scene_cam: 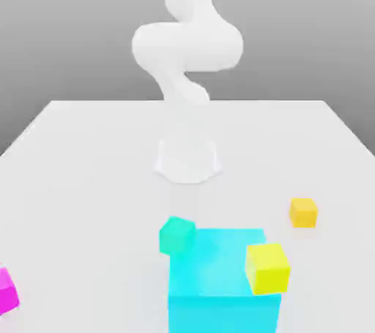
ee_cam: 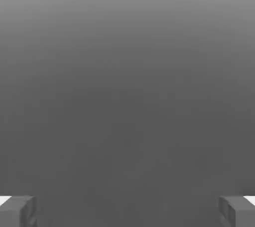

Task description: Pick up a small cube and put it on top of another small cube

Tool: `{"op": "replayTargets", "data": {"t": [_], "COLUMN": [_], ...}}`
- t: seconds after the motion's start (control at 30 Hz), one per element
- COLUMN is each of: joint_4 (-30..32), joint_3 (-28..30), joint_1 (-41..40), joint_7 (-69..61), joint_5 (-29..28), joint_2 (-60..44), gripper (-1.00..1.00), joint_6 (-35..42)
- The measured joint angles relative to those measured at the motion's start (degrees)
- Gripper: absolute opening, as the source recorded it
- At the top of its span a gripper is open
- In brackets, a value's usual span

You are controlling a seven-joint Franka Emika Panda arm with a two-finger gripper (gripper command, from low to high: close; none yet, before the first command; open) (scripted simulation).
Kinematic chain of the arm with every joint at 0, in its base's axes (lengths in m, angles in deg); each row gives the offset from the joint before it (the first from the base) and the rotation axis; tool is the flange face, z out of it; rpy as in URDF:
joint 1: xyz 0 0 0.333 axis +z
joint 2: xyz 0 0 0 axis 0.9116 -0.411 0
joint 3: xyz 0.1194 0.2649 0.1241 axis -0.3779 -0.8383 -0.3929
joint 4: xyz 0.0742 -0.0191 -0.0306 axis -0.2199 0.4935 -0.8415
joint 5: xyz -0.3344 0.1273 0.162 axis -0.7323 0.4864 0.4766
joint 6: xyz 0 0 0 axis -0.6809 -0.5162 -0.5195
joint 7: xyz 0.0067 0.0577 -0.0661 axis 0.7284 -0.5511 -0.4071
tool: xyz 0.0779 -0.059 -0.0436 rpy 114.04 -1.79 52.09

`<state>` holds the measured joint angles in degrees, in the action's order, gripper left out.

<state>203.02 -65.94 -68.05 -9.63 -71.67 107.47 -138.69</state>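
The white table (scene_cam: pixel 88 178) is carrying the white robot arm (scene_cam: pixel 187 46), rising at its far middle in the exterior view. Nearer, a big cyan block (scene_cam: pixel 220 287) is carrying a small teal-green cube (scene_cam: pixel 176 235) and a yellow cube, with an orange-yellow cube on the table to its right. The small bright magenta cube (scene_cam: pixel 7 291) is lying well apart at that view's left edge. The hand view is showing the gripper (ee_cam: pixel 127 211) with grey fingertips (ee_cam: pixel 17 211) spread wide, holding nothing.

Magenta cube (scene_cam: pixel 6 291) cut by exterior view's left edge
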Motion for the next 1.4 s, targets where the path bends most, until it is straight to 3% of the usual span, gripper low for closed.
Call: {"op": "replayTargets", "data": {"t": [0.53,0.9,1.1,1.13,1.4], "joint_4": [-1.35,-2.24,-4.0,-4.35,-4.08], "joint_3": [6.81,9.62,7.64,7.19,7.51], "joint_1": [-11.52,-20.91,-25.09,-25.46,-25.23], "joint_7": [9.03,7.81,5.4,5.11,5.26], "joint_5": [-3.14,5.23,10.24,10.64,10.46], "joint_2": [-33.56,-56.62,-69.13,-70.74,-69.59], "gripper": [0.0,0.0,0.0,-1.0,-1.0], "joint_6": [-9.31,-15.72,-22.44,-23.68,-22.77]}}
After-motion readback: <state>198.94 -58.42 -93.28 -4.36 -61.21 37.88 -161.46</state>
